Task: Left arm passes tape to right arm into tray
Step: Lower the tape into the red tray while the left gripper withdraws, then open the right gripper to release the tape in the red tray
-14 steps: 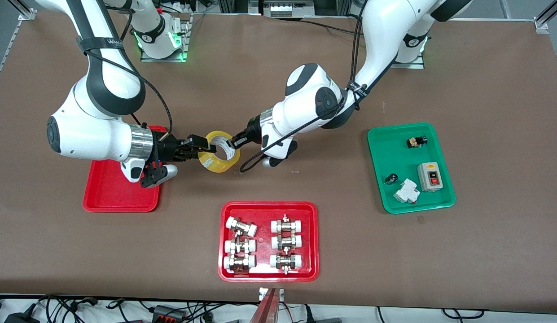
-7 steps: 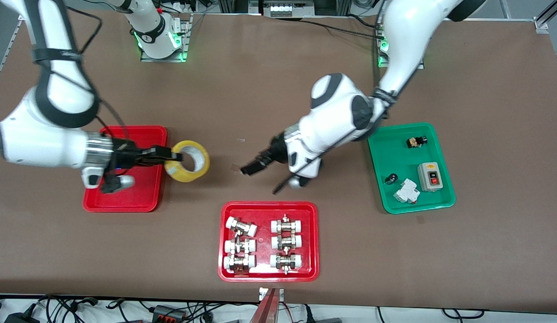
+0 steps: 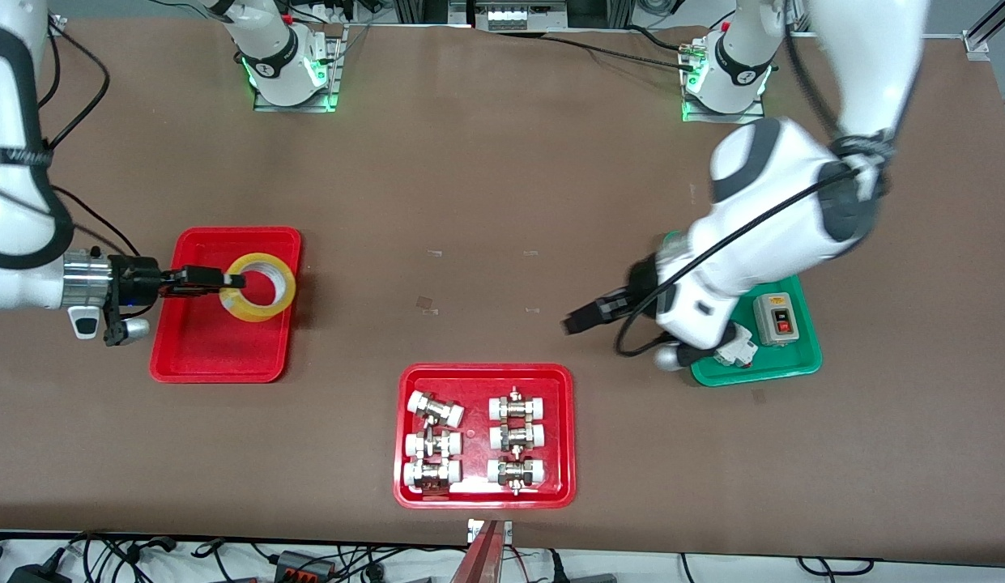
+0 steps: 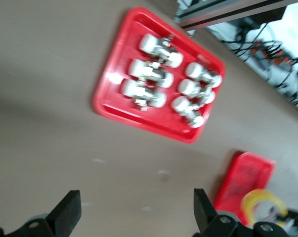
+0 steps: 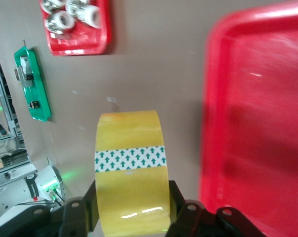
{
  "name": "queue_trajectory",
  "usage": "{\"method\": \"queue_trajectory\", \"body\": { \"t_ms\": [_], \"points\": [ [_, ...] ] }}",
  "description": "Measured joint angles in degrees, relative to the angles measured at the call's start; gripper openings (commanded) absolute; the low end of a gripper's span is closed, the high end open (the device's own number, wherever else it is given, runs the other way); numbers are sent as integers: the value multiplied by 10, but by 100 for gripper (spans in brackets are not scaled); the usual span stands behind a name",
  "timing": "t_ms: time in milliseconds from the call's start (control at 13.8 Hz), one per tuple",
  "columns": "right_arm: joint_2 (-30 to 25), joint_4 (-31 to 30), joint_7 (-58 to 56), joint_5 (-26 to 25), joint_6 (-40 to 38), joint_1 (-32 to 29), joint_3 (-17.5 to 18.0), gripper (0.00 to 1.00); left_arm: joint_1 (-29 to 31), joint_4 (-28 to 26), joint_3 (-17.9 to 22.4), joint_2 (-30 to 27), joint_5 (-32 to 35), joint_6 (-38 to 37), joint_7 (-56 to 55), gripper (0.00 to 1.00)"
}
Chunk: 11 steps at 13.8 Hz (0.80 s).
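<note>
The yellow tape roll point(image 3: 259, 287) hangs over the plain red tray point(image 3: 202, 356), near its rim toward the table's middle. My right gripper point(image 3: 227, 282) is shut on the roll's wall and holds it in the air. In the right wrist view the tape point(image 5: 131, 173) sits between the two black fingers, beside the red tray point(image 5: 257, 123). My left gripper point(image 3: 573, 322) is open and empty, over bare table beside the green tray point(image 3: 680, 259). In the left wrist view its fingertips point(image 4: 69, 210) stand wide apart, and the tape point(image 4: 262, 207) shows small by the plain red tray point(image 4: 245, 177).
A red tray point(image 3: 563, 380) with several white-capped metal pipe fittings stands near the front edge; it also shows in the left wrist view point(image 4: 109, 98). The green tray holds a grey switch box point(image 3: 776, 317) and small electrical parts. Small tape scraps lie mid-table.
My right gripper has carried the tape from the table's middle to over the plain red tray. My left gripper has let go and drawn back toward the green tray.
</note>
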Motion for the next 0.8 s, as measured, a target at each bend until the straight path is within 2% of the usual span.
{"method": "queue_trajectory", "body": {
  "t_ms": [217,361,434,651,723,795],
  "points": [
    [54,-2,-80,-14,0,-42,0,2,64,10,1,-35,31,-160,146,100],
    [80,-2,-115,-17,3,-56,0,11,89,45,1,-52,92,-267,222,100],
    [88,-1,-128,-18,7,-59,0,27,92,70,2,-56,124,-304,239,100],
    [96,1,-146,-46,30,-61,2,89,92,118,3,-61,204,-368,253,100],
    [95,3,-146,-62,39,-61,4,100,92,121,3,-61,215,-382,253,100],
    [95,4,-146,-77,48,-61,5,100,93,119,4,-63,222,-393,253,100]
  ]
}}
